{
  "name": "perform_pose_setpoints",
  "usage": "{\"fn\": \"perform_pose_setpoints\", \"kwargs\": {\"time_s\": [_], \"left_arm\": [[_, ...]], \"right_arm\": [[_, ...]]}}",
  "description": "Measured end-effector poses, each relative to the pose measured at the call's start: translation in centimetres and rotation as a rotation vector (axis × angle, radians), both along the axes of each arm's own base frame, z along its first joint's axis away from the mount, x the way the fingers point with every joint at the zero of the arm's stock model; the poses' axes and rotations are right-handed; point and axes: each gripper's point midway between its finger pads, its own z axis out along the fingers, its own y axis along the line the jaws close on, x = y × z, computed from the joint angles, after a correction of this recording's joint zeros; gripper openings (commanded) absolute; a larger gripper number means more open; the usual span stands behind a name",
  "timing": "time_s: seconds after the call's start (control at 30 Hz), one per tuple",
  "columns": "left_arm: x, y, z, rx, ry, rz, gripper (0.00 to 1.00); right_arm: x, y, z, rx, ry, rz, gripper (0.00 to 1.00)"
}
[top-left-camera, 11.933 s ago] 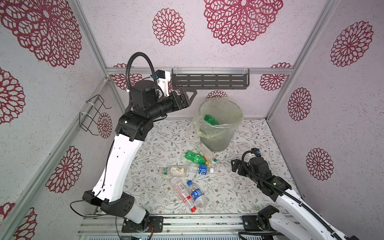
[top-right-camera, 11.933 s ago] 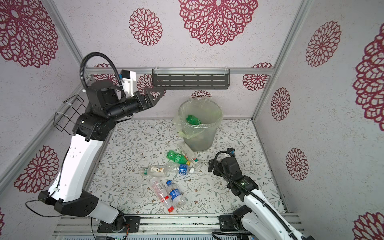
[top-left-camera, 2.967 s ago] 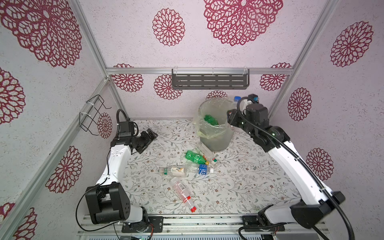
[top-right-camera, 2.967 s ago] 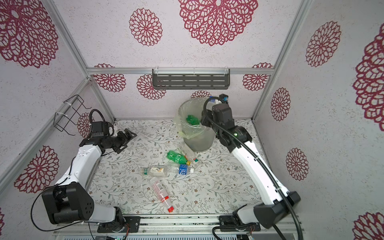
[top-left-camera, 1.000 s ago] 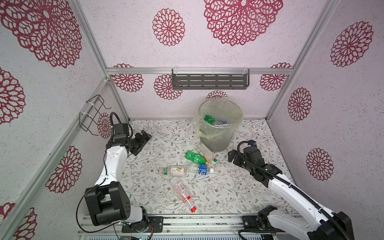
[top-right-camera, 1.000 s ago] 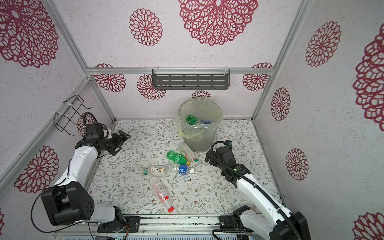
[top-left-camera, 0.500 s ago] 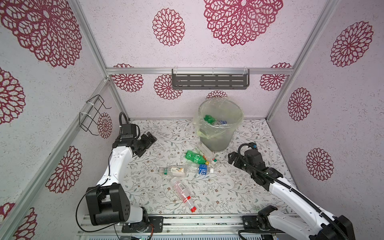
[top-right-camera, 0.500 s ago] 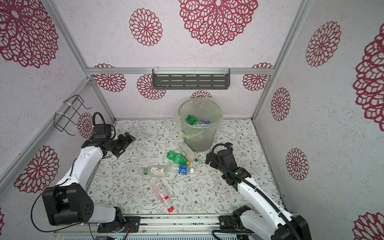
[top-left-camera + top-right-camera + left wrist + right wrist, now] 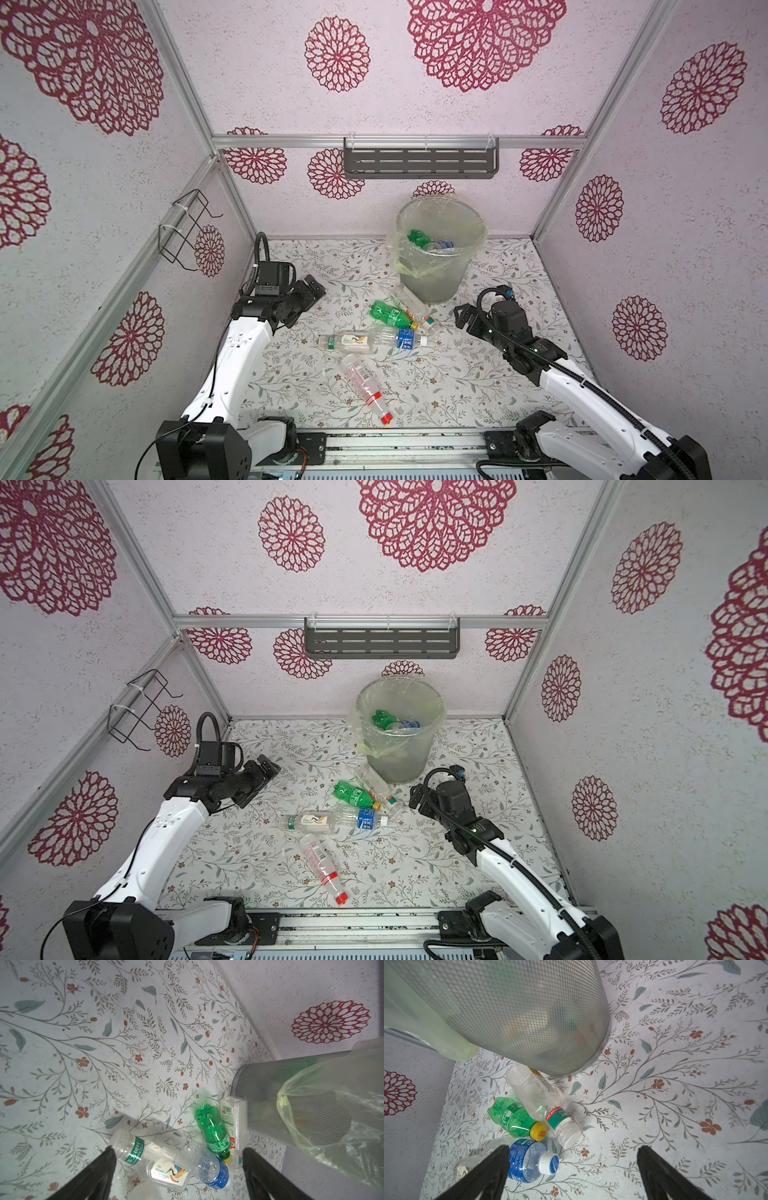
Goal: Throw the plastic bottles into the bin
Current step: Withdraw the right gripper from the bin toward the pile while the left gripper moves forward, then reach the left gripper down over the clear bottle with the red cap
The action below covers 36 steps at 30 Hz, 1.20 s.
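The mesh bin (image 9: 453, 274) with its yellowish bag stands at the back and holds a green bottle (image 9: 417, 237) among others. On the floor in front lie several plastic bottles: a green one (image 9: 388, 313), a clear one (image 9: 409, 301) against the bin, a blue-labelled one (image 9: 402, 337), a white-labelled one (image 9: 351, 340) and a red-capped one (image 9: 365, 384). My left gripper (image 9: 313, 289) hangs open to their left, and they show between its fingers (image 9: 108, 1159). My right gripper (image 9: 461, 316) is open just right of them, near the blue-labelled bottle (image 9: 529, 1161).
A dark slotted shelf (image 9: 419, 163) hangs on the back wall above the bin. A black wire rack (image 9: 183, 228) is fixed to the left wall. Walls close in the floral floor (image 9: 457, 854) on three sides; a metal rail (image 9: 395, 446) runs along the front.
My left gripper has moved down and nearer, toward the bottle pile. My right gripper has shifted only slightly beside the pile. Both stay open.
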Motion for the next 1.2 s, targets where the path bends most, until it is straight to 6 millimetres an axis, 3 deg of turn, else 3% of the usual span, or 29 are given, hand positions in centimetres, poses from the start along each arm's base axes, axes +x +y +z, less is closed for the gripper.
{"fn": "perform_pose_setpoints", "kwargs": {"time_s": [0.5, 0.8, 1.2], "left_arm": [[-3.2, -4.1, -4.2, 0.04, 0.122, -0.035, 0.97], [-5.3, -6.4, -7.1, 0.07, 0.203, -0.071, 0.97], [-7.8, -8.9, -9.3, 0.108, 0.25, -0.113, 0.97]], "right_arm": [[-0.7, -0.2, -1.8, -0.01, 0.032, 0.005, 0.99], [-0.6, -0.2, -1.7, -0.008, 0.026, 0.003, 0.99], [-0.7, -0.2, -2.0, -0.01, 0.031, 0.002, 0.99]]}}
